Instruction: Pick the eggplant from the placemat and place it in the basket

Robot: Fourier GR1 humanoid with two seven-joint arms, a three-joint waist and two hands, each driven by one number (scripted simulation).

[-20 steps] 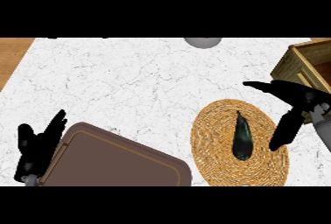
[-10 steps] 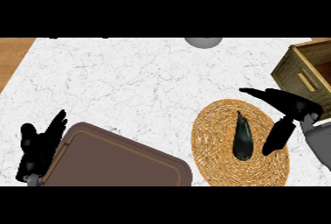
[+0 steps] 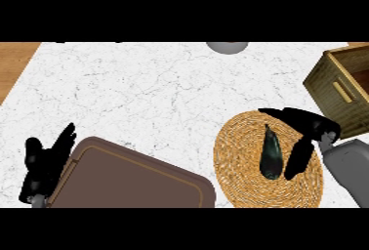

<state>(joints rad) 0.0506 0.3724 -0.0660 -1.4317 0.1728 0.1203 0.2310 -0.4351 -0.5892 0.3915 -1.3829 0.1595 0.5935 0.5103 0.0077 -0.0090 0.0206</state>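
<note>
A dark, slim eggplant (image 3: 271,154) lies lengthwise on a round woven placemat (image 3: 238,166) at the lower right of the counter. My right hand (image 3: 306,134) hovers over the mat, open, with its fingers reaching across above the eggplant's top end and its thumb (image 3: 297,161) pointing down just right of the eggplant. The wooden basket (image 3: 346,90) stands at the right edge, partly cut off. My left hand (image 3: 45,163) rests open at the lower left, fingers up.
A brown cutting board (image 3: 126,178) lies at the lower left beside the left hand. A grey round object (image 3: 228,46) sits at the counter's far edge. Wood surface (image 3: 14,63) shows past the counter's left edge.
My right hand has moved left and down, closing in beside the eggplant. The view now shows more of the basket. The left hand stays put.
</note>
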